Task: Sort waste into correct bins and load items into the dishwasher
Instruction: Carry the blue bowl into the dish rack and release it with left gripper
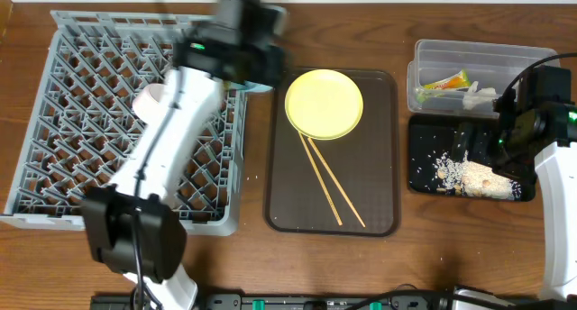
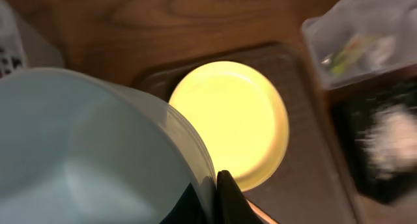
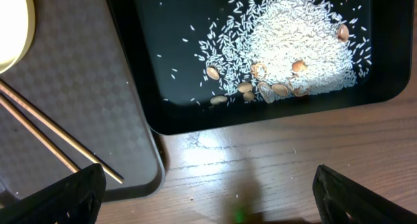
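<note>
My left gripper [image 2: 218, 178] is shut on the rim of the light blue bowl [image 2: 85, 152], holding it in the air between the dishwasher rack [image 1: 81, 121] and the brown tray. From overhead only a sliver of the bowl [image 1: 257, 86] shows under the left wrist. The yellow plate [image 1: 325, 103] and two chopsticks [image 1: 329, 184] lie on the brown tray. My right gripper [image 3: 208, 185] stands open over the black tray [image 3: 163, 55], which holds rice scraps [image 3: 293, 48]. The clear tub [image 1: 487, 53] holds the wrapper [image 1: 444, 83] and crumpled paper [image 1: 478, 95].
The brown serving tray [image 1: 379, 166] sits between the rack and the two bins. A pale round vessel [image 1: 149, 98] rests in the rack, partly hidden by the left arm. Several nut shells [image 3: 260, 87] lie among the rice. Stray grains dot the table.
</note>
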